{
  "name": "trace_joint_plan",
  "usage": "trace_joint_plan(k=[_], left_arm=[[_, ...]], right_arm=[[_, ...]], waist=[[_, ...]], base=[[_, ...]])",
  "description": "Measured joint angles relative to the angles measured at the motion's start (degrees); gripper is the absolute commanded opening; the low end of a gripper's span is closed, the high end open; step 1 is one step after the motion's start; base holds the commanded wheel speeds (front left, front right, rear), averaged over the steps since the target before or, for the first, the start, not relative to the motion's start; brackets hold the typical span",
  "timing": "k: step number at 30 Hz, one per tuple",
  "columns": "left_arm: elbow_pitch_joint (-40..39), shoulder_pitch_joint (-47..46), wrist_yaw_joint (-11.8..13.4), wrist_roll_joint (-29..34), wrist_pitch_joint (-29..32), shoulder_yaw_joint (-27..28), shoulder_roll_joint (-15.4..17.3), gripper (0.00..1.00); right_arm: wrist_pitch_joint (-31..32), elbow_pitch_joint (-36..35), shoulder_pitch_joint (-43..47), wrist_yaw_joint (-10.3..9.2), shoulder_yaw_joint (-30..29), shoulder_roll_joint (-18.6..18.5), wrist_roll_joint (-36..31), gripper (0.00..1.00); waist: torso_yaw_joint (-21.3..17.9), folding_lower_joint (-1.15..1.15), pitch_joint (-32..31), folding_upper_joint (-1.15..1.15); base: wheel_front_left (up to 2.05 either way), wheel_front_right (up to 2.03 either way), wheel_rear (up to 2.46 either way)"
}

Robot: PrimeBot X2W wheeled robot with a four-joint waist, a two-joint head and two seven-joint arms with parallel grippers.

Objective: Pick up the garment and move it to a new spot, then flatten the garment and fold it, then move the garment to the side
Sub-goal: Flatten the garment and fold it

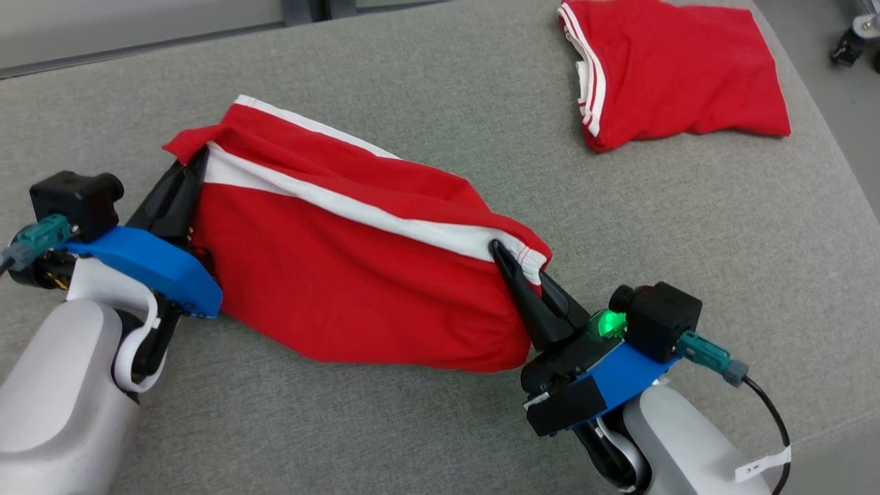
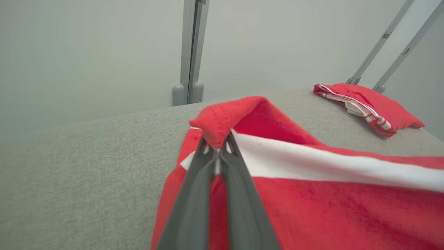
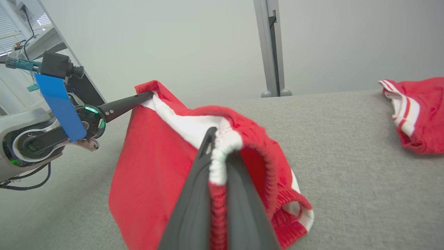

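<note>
The left gripper point(image 1: 199, 159) is closed on the upper left corner of the red garment point(image 1: 344, 275), and the right gripper point(image 1: 512, 265) is pinched shut on its lower right end, at the white band. From the head view the garment runs slantwise between the two, pulled fairly straight along its white stripe point(image 1: 357, 210), over the middle of the grey padded table point(image 1: 412, 82).

The left wrist view adds the detail of that grip: a stitched red corner flops over the meeting fingertips point(image 2: 208, 156), with white stripe just behind them. The right wrist view shows gathered white elastic clamped between its own fingers point(image 3: 201, 163) — and, side on, the garment hanging as a sheet from both grips, the left gripper held above the table. Whether the lower edge touches the table I cannot tell.

A second red garment point(image 1: 674, 75), folded, with thin white stripes at its edge, lies well apart at the far right of the table. Grey posts point(image 2: 190, 52) stand beyond the far edge.
</note>
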Motion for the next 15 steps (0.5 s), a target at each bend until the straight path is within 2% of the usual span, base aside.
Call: trace_joint_plan(k=[6,15], left_arm=[[6.76,-7.05,-0.10,-0.08,0.92,-4.23,1.44,0.00],[16.00,-15.78,-0.42,-2.40,-1.89,-10.05,1.91,0.00]], right_arm=[[0.01,3.79,-3.78,0.01,-2.63,3.24,-1.04,0.00],[0.00,7.69,-7.51,0.01,-2.82,4.22,0.14,0.00]], waist=[[-2.16,0.00,3.76,0.00],[-3.57,-0.01,6.79,0.01]], base=[[0.00,0.00,0.00],[0.00,0.00,0.00]])
